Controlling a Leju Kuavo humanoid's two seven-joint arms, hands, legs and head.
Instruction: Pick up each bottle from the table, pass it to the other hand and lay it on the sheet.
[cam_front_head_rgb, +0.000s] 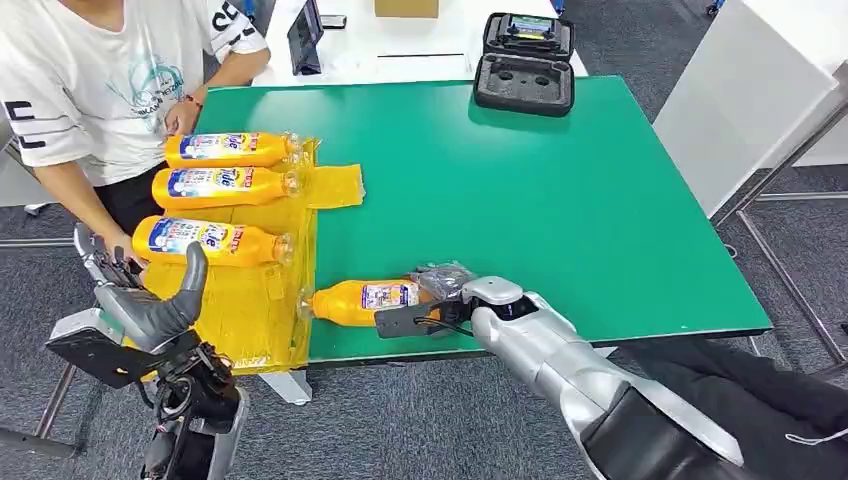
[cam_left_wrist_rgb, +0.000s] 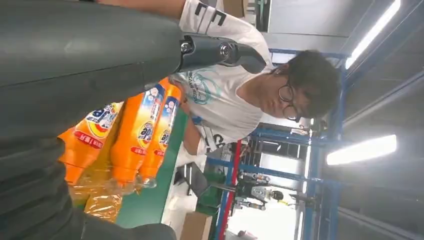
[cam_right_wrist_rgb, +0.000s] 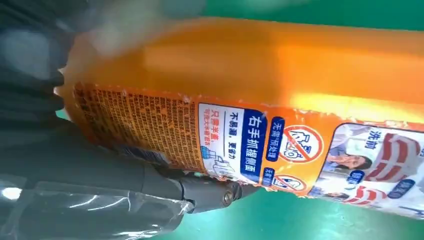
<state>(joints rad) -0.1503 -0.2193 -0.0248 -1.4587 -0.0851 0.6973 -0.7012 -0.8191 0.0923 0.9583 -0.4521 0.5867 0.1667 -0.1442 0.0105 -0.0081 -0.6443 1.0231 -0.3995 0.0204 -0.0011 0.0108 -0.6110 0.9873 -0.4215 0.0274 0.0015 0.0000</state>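
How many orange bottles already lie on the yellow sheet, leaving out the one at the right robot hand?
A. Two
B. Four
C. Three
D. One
C. Three orange bottles lie side by side on the yellow sheet, while a fourth bottle rests on the green table at the right robot hand.

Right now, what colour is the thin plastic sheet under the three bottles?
Translucent yellow plastic sheet, clearest in the head view.

person in white t-shirt, open black case, possibly a tablet
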